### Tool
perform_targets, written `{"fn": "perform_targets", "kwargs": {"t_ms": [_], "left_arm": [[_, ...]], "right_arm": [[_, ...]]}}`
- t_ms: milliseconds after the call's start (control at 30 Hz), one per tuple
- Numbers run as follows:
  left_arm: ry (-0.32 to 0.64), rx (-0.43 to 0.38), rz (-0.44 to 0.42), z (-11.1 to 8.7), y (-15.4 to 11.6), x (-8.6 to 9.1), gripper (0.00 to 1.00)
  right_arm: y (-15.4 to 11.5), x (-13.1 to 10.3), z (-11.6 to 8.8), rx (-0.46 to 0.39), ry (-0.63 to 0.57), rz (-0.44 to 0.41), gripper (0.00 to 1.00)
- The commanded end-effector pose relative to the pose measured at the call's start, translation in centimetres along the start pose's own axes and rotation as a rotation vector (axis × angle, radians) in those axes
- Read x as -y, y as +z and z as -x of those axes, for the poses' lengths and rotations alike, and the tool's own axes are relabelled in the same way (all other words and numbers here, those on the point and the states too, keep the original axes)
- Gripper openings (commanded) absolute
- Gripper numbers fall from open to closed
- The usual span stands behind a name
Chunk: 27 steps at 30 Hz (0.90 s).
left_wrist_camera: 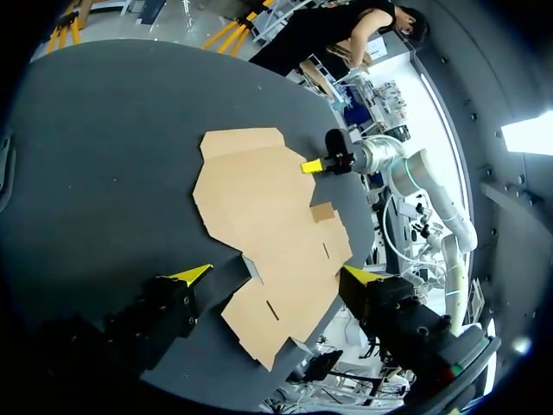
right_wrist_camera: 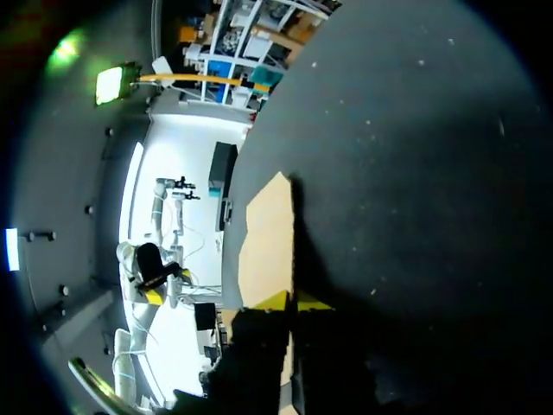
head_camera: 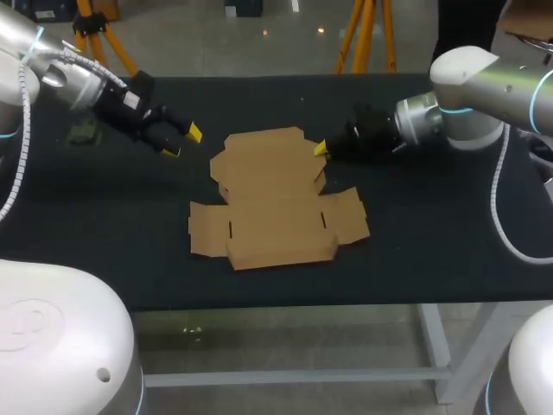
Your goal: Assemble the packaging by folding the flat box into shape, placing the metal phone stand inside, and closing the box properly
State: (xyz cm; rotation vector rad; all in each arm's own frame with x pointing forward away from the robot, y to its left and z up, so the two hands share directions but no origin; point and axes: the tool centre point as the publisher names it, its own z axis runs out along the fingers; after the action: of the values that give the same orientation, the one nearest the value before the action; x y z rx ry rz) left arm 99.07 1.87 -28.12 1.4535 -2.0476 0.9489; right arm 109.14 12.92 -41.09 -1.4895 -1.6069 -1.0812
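Black table [head_camera: 432, 259] runs under both arms. Left gripper [head_camera: 183, 142] hangs released, its fingers spread wide, above the cloth. It is near the far left corner of the box [head_camera: 276, 203] without touching it. From its wrist, the cardboard lies ahead of the parted tips. Right gripper [head_camera: 320, 149] is clenched on the box's far right edge, with its tips close together and the flap's rim between them. The box lies unfolded and flat at mid-table, its side flaps spread outward.
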Motion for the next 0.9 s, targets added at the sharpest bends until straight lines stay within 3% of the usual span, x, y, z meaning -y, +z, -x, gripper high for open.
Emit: {"fn": "perform_targets", "kwargs": {"t_ms": [33, 433, 900], "left_arm": [[0.002, -0.002, 0.013, -0.2, 0.0, 0.0, 1.00], [0.050, -0.087, 0.034, 0.2, 0.2, 0.6, 1.00], [0.077, -0.112, 0.031, 0.3, 0.3, 0.9, 1.00]], "right_arm": [[-0.3, 0.8, -0.2, -0.009, -0.027, 0.045, 0.00], [-2.4, 1.3, -2.1, -0.038, -0.135, 0.164, 0.00], [-2.9, 1.4, -2.7, -0.047, -0.159, 0.173, 0.00]]}}
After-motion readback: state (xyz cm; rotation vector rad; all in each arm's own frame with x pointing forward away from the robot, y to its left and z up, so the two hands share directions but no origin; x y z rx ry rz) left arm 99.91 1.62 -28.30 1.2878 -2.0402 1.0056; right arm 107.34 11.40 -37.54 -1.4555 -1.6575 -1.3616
